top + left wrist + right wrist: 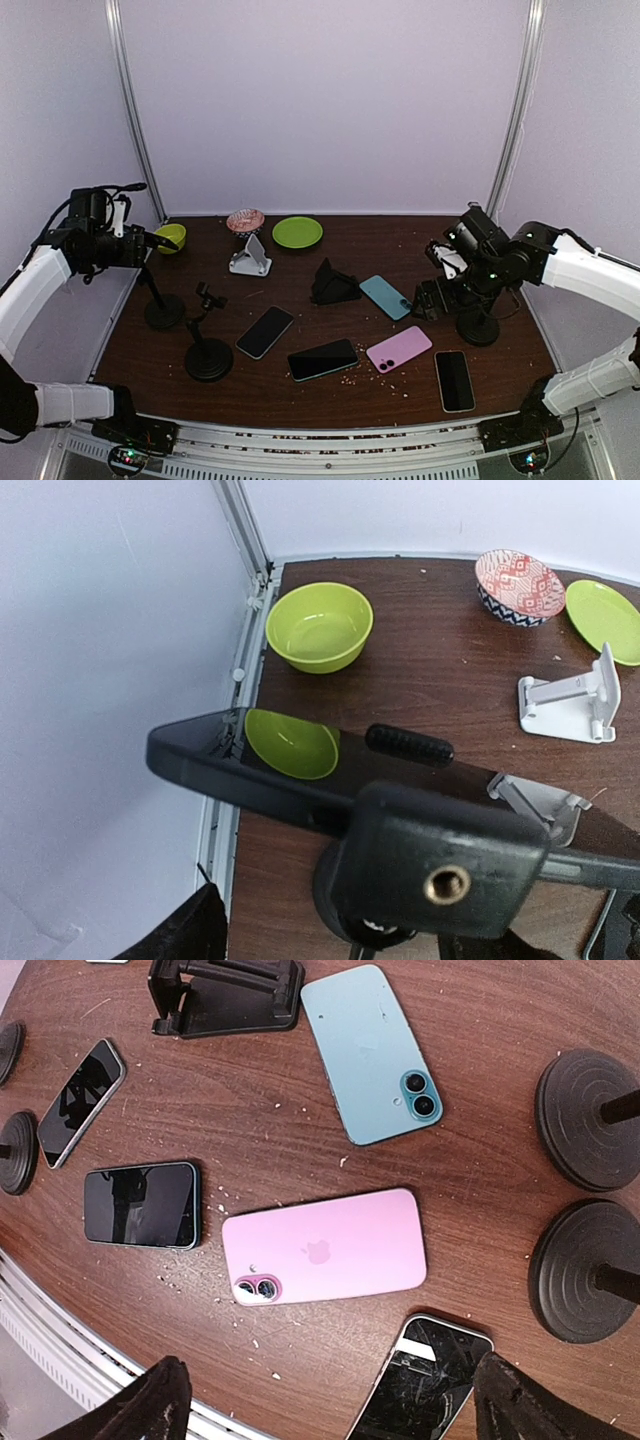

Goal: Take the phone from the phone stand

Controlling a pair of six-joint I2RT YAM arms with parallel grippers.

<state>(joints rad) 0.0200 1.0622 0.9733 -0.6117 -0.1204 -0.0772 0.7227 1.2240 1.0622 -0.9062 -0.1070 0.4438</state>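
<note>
A black phone (250, 770) is clamped crosswise in the black clamp (440, 870) of a phone stand; its glossy face mirrors the green bowl. The stand's round base (163, 312) is at the table's left. My left gripper (410, 925) is open, right behind the clamp, with one dark finger (185, 930) at the lower left and the other at the lower right edge. It does not hold the phone. In the top view the left gripper (143, 246) is at the top of that stand. My right gripper (335, 1400) is open and empty above a pink phone (325, 1247).
On the table lie several loose phones: teal (385, 296), pink (399, 348), cracked black (455, 380), two black (265, 331). An empty clamp stand (208, 360), a stand base (478, 328), a black folding stand (333, 283), a white stand (250, 258), a green bowl (318, 626), a patterned bowl (518, 585) and a green plate (297, 232) also stand there.
</note>
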